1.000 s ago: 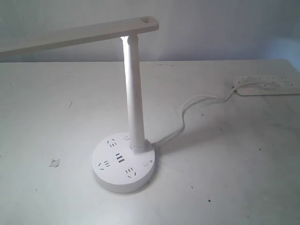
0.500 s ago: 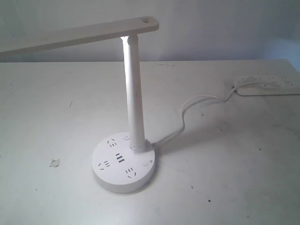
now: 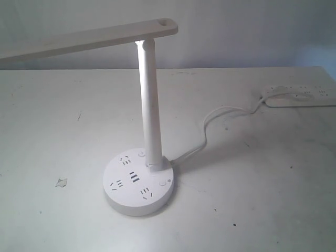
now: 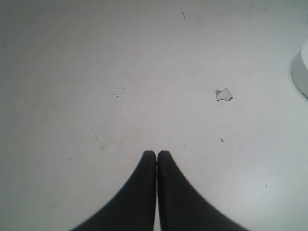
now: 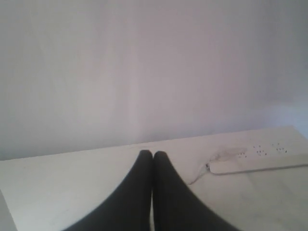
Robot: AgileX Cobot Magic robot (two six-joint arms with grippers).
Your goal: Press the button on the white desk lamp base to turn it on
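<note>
The white desk lamp (image 3: 149, 115) stands mid-table, its long flat arm (image 3: 89, 38) reaching to the left. Its round white base (image 3: 122, 198) shows dark socket slots and central USB slots. The tiny button (image 3: 162, 183) with a faint grey mark beside it sits on the base's right side; a plain button (image 3: 142, 154) lies near the post. Neither gripper shows in the exterior view. My left gripper (image 4: 157, 153) is shut over bare table, with the base's edge (image 4: 301, 72) far off to one side. My right gripper (image 5: 153, 154) is shut and empty, facing the wall.
A long white power strip (image 3: 302, 95) lies at the back right, also seen as the power strip (image 5: 260, 161) in the right wrist view. The lamp's cable (image 3: 220, 118) curls from it to the base. A chipped spot (image 3: 61, 182) marks the table on the left.
</note>
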